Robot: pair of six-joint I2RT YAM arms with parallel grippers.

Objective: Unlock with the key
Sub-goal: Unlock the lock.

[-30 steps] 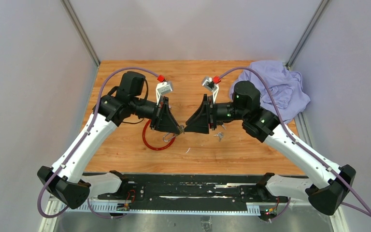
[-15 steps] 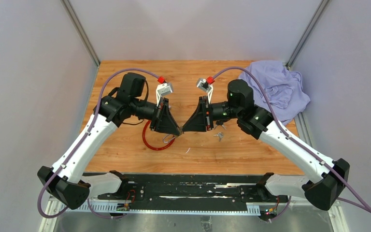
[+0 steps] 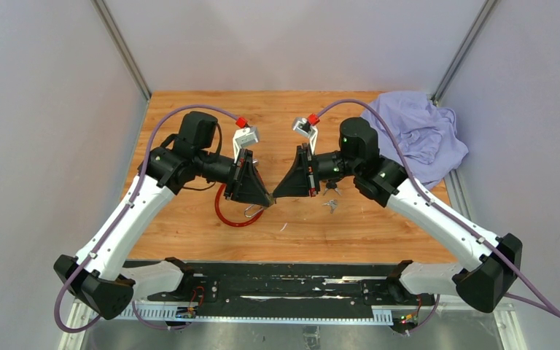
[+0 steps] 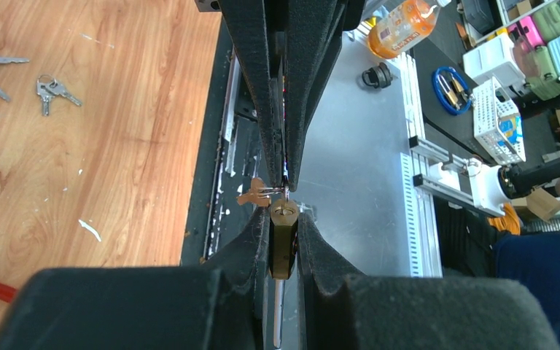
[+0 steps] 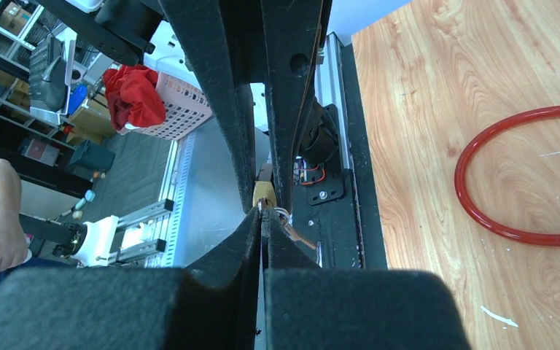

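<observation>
Left tool [image 4: 284, 219]: clamped on brass padlock [image 4: 283, 246], keyhole end outward. Right tool [image 5: 262, 211]: closed on copper key [image 4: 254, 195], just beside the padlock's top.

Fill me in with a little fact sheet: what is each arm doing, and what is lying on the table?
Left end effector: shut on brass padlock, held in the air
Right end effector: shut, tips at the padlock's top; whatever they pinch is hidden
Copper key: dangling beside those tips
On the table: spare keys, red ring, purple cloth
</observation>
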